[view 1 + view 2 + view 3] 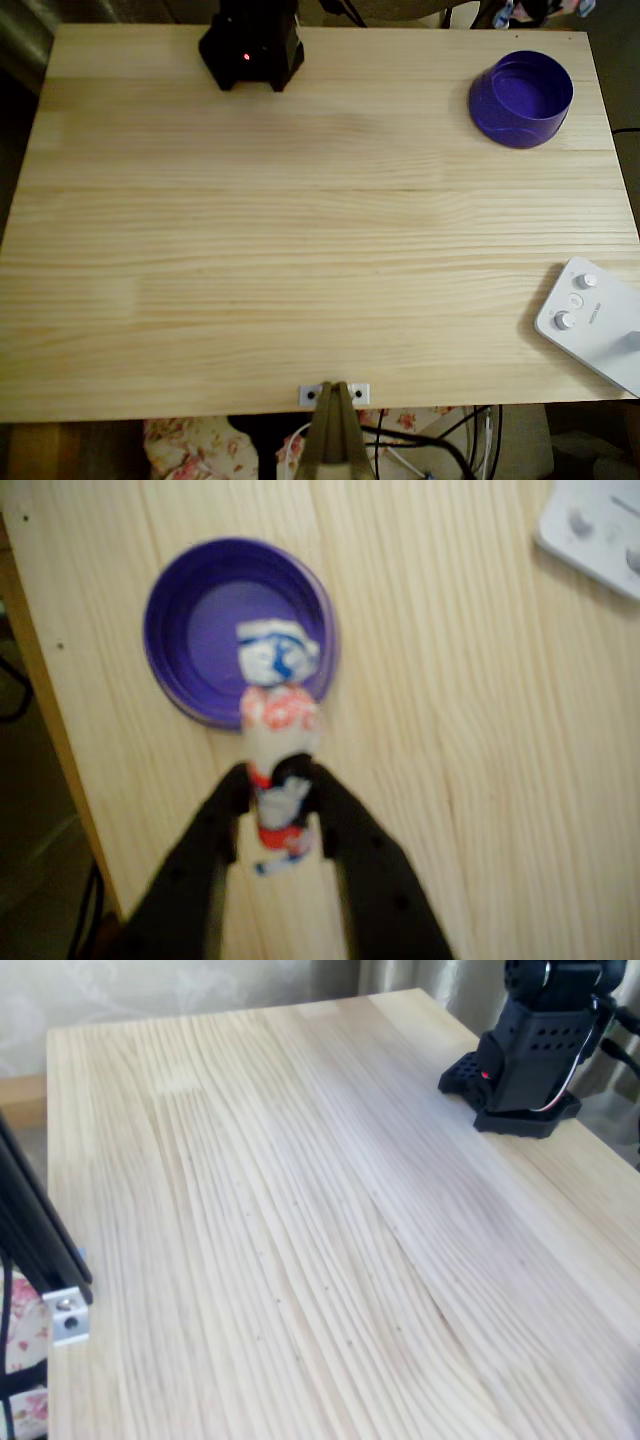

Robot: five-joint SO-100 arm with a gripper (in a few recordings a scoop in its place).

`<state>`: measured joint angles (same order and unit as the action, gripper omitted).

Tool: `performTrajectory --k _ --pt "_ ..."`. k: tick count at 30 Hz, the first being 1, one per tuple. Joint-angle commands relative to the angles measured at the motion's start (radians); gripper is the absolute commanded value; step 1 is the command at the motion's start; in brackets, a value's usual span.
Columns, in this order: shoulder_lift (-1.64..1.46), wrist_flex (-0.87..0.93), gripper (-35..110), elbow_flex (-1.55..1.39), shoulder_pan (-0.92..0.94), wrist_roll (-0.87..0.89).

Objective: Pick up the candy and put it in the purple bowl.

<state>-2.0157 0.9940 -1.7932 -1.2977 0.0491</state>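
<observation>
Above the purple bowl (200, 630), the pincer (283, 810) is clamped on the candy (278, 715), so the carry looks nearly done. Next it needs centring over the bowl, then parting the fingers.

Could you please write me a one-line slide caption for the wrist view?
Gripper shut on the candy, held above the wooden table with its tip over the purple bowl.

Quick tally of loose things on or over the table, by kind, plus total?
Candy, held in the pincer: 1
Purple bowl: 1
White box with knobs: 1
Total: 3
</observation>
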Motion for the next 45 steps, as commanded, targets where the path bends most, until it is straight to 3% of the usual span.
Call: performTrajectory --k 1,29,45 --pt "0.026 -0.043 -1 0.130 -0.041 0.014" --pt "0.364 -0.153 -1 0.264 -0.061 -0.025" --pt "0.308 -0.172 20 0.192 -0.021 -0.048"
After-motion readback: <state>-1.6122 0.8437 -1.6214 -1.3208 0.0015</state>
